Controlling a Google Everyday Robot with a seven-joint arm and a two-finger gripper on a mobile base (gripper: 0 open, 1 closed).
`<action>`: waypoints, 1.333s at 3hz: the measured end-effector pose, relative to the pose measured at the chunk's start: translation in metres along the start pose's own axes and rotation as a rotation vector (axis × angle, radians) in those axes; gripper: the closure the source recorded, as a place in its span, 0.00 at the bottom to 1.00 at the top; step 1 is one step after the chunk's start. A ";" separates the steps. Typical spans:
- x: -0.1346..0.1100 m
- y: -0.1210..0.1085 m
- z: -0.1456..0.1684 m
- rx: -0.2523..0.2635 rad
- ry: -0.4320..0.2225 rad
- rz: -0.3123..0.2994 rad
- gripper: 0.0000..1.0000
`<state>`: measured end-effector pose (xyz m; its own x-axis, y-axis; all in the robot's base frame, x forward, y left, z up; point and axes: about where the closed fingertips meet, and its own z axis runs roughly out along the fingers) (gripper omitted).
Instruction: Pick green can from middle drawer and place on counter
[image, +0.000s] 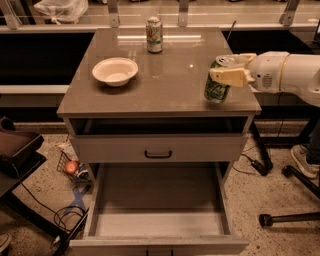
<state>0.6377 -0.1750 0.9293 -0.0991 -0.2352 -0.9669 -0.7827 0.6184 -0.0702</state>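
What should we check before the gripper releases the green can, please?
1. gripper shut on green can: ok.
2. Can over the counter, inside its edge: ok, though near the front right corner.
3. Can base touching the counter: cannot tell.
4. Can roughly upright: ok.
5. bowl and pale can well apart from it: ok.
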 end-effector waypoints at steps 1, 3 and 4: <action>-0.018 -0.017 0.018 0.018 0.003 -0.023 1.00; -0.035 -0.068 0.087 0.058 0.042 -0.066 1.00; -0.015 -0.086 0.110 0.077 0.070 -0.050 1.00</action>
<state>0.7741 -0.1418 0.9228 -0.1058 -0.3175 -0.9423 -0.7387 0.6595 -0.1392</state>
